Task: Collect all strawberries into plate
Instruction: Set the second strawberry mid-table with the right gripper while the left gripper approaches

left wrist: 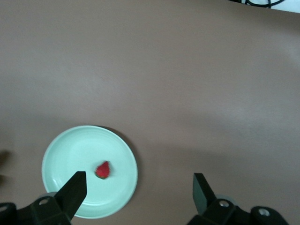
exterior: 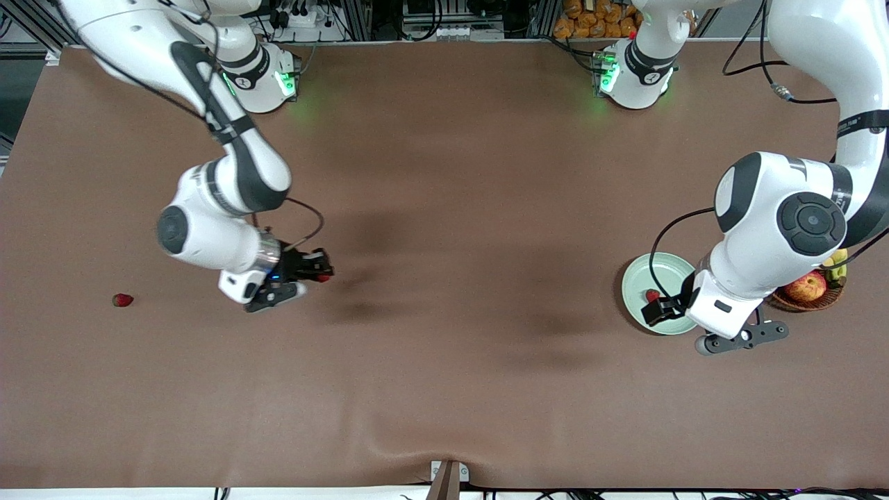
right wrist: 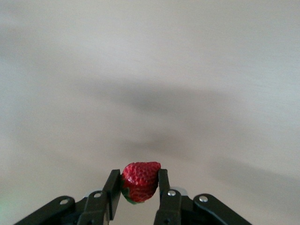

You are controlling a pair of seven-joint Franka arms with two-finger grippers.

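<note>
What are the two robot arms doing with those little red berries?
They are gathering tiny red strawberries onto the round pale mint-green plate. One berry already lies on it, under the open left gripper. The right gripper holds a second strawberry above the brown table. A third strawberry waits on the table at the far left of the front view.

No text, label, brand, number or sign can be read in any view. A black band on the arm point(exterior: 863, 122) at the upper right of the front view carries small white lettering, too tiny to make out.
</note>
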